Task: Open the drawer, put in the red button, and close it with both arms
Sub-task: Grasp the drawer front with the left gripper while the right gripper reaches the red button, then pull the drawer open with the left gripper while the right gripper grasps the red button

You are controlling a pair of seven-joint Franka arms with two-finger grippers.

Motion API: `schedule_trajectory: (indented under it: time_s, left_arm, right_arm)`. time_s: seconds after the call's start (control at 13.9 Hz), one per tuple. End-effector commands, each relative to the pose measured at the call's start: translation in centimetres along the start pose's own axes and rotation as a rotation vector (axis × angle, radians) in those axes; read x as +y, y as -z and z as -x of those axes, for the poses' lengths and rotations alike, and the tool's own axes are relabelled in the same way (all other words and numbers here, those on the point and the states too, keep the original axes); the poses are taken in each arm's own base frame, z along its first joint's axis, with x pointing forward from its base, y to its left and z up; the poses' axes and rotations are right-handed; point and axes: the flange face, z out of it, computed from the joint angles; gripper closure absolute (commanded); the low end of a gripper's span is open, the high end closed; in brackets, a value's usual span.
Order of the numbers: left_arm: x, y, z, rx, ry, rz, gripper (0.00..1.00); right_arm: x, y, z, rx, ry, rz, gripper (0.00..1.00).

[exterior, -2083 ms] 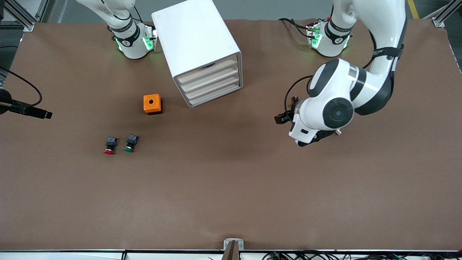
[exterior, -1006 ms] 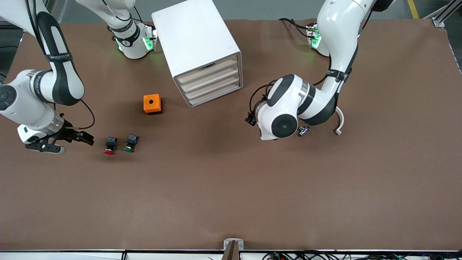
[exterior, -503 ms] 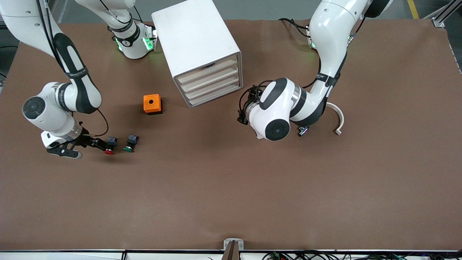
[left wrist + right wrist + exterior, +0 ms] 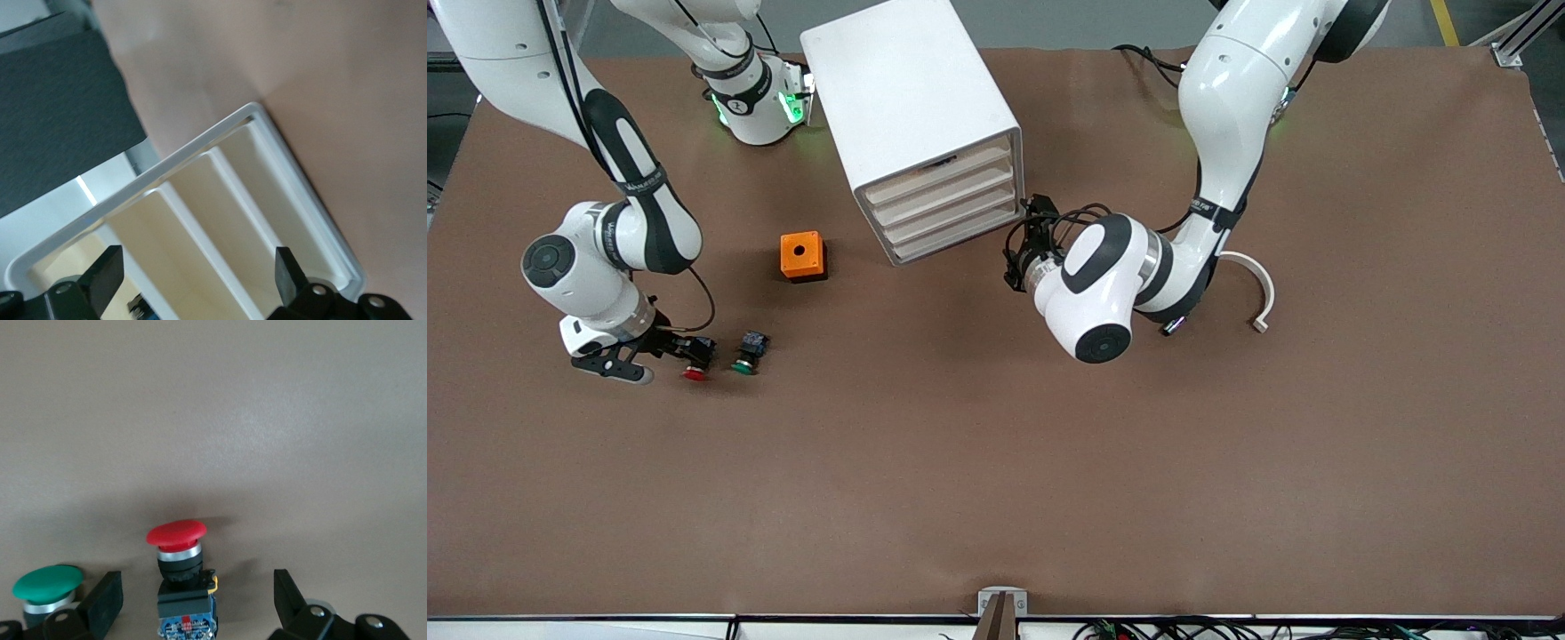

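Right gripper (image 4: 679,348) low at the table near the right arm's end, jaws spread wide with a finger on either side of the red button (image 4: 696,356), not pinching it; right wrist view shows daylight between each finger (image 4: 100,603) and the button (image 4: 179,577). Button lies on its side: long axis runs roughly 1 o'clock to 7 o'clock in the front view, red cap toward 7 o'clock, i.e. toward the front camera, black-and-blue body toward the arm bases. Green button (image 4: 747,352) lies just beside it, toward the left arm's end, parallel, cap the same way. Orange box (image 4: 803,256) with a round hole on top sits at about 1 o'clock from the buttons, farther from the front camera. White drawer cabinet (image 4: 911,116) stands farther still; its stacked drawer fronts (image 4: 947,205) all look closed. Left gripper (image 4: 1024,240) is right at the cabinet's lower corner nearest the left arm, jaws spread and holding nothing; left wrist view shows both fingers (image 4: 288,270) apart with the drawer fronts (image 4: 200,220) framed between them. A white curved strip (image 4: 1258,289) lies on the table under the left arm. Front view gives the layout but hides the gap at the red button; only the right wrist view shows the blue terminal block and yellow tab at the body end.
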Motion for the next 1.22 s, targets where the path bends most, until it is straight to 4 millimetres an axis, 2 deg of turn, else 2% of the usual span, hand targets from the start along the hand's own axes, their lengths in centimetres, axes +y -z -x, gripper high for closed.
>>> schedule_trajectory:
  time_s: [0.0, 0.14, 0.5, 0.93, 1.01, 1.08, 1.15]
  left_arm:
    - [0.3, -0.5, 0.6, -0.041, 0.081, -0.058, 0.00]
    - [1.5, -1.5, 0.1, -0.076, 0.148, -0.096, 0.00]
    - [4.5, -3.9, -1.6, -0.162, 0.280, -0.185, 0.00]
    - [5.7, -5.9, -2.2, -0.198, 0.357, -0.266, 0.00]
    - [5.7, -6.1, -2.2, -0.199, 0.363, -0.275, 0.00]
    - [5.4, -6.5, -2.0, -0.191, 0.366, -0.299, 0.00]
    - [5.3, -6.9, -1.9, -0.182, 0.381, -0.316, 0.00]
  right_arm:
    - [-0.1, -0.7, 0.8, -0.007, -0.058, 0.001, 0.00]
    - [-0.7, -0.9, 1.2, -0.012, -0.051, 0.001, 0.00]
    - [-0.5, -1.6, 1.8, -0.028, -0.052, 0.005, 0.00]
    - [-0.5, -1.9, 2.0, -0.037, -0.050, 0.006, 0.00]
    - [-0.5, -1.9, 2.0, -0.039, -0.050, 0.006, 0.06]
    - [-0.5, -1.9, 2.1, -0.040, -0.050, 0.007, 0.18]
    - [-0.5, -1.9, 2.1, -0.042, -0.050, 0.007, 0.37]
